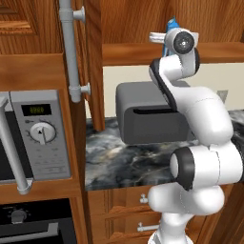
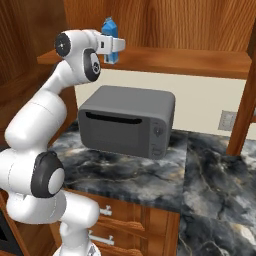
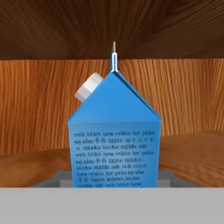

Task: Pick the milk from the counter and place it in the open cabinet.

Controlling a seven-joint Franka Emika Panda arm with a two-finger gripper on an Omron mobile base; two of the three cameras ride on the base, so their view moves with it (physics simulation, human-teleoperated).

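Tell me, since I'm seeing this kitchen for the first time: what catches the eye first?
The blue milk carton, upright in the gripper at the open cabinet shelf, against the wood. Below it a large grey toaster sits on the marbled counter, and a silver microwave is built in at the left.

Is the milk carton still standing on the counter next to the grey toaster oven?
No, the milk is up at the shelf of the open cabinet, well above the counter.
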